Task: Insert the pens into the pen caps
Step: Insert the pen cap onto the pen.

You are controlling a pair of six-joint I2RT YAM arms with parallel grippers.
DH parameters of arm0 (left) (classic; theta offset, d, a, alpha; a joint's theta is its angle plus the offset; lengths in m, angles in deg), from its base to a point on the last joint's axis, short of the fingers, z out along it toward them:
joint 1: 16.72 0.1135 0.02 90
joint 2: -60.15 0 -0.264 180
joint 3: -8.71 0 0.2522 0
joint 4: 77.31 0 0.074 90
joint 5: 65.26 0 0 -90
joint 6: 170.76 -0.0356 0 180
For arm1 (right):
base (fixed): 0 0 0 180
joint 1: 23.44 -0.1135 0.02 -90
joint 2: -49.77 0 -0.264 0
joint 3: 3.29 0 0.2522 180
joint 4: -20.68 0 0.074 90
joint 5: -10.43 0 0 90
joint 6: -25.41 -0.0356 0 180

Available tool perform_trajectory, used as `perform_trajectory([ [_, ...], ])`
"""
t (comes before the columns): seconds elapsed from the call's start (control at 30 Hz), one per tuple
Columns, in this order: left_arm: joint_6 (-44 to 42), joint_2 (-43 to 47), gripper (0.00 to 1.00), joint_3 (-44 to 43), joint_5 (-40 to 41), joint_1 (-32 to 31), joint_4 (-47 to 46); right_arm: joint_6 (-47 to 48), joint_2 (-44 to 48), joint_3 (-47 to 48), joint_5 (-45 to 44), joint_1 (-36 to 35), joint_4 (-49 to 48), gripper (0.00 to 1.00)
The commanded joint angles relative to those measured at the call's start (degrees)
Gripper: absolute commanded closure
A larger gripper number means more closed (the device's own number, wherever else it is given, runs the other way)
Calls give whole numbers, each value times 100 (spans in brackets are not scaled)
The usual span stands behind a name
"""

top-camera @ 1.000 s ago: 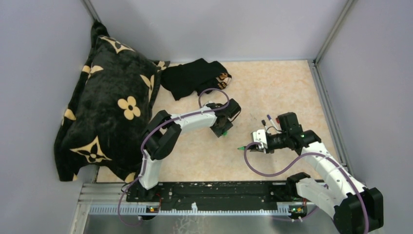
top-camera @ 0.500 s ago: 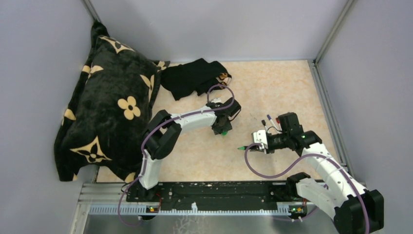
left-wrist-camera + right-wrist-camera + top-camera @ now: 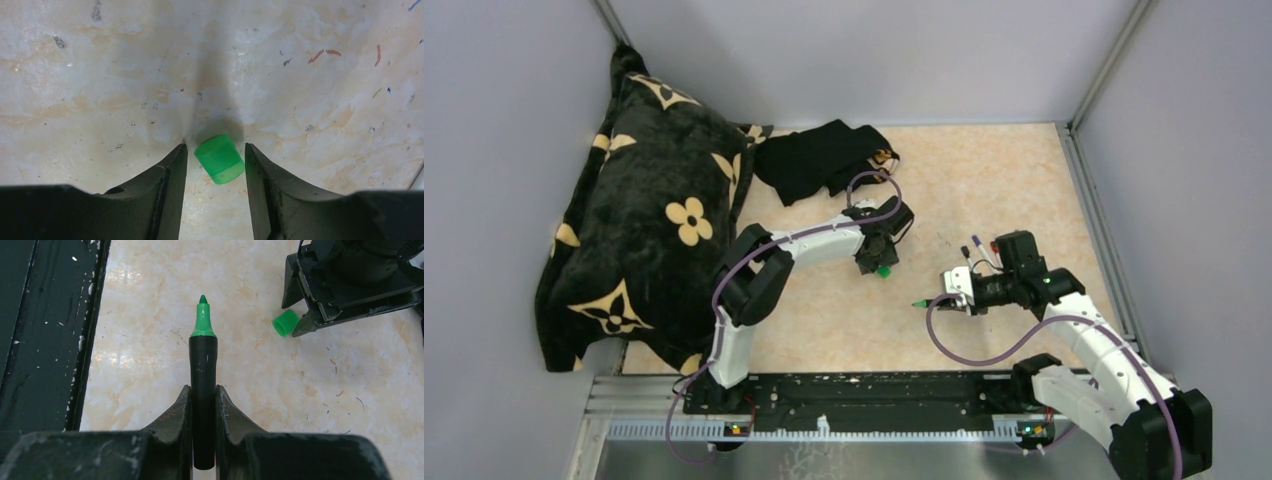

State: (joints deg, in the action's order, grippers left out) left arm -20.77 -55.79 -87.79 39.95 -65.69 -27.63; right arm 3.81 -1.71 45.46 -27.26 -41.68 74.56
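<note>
A green pen cap lies on its side on the table between the fingers of my left gripper. The gripper is open: the cap sits close against the right finger, with a gap to the left one. From above, the cap shows just under the left gripper. My right gripper is shut on a black-barrelled pen, whose green tip points left, level above the table. The same cap lies ahead and to the right of that tip.
Thin pens and a red cap lie behind my right wrist. A black flowered cushion fills the left side. A black cloth lies at the back. The black base rail runs along the near edge.
My left wrist has shifted slightly back and left and turned a little over the green cap. The right arm and its pen have not moved.
</note>
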Motion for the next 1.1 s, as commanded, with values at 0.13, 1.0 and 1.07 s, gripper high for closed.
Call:
perform_trajectory([
  [0.13,1118,-433,48,43,-161,63,840,63,76,211,155,48,-30,100],
  [1.0,1472,-552,50,1,-459,-51,1386,70,104,220,165,49,-15,100],
  [1.07,1379,-625,52,-53,-385,-51,1407,74,108,220,160,49,-13,100],
])
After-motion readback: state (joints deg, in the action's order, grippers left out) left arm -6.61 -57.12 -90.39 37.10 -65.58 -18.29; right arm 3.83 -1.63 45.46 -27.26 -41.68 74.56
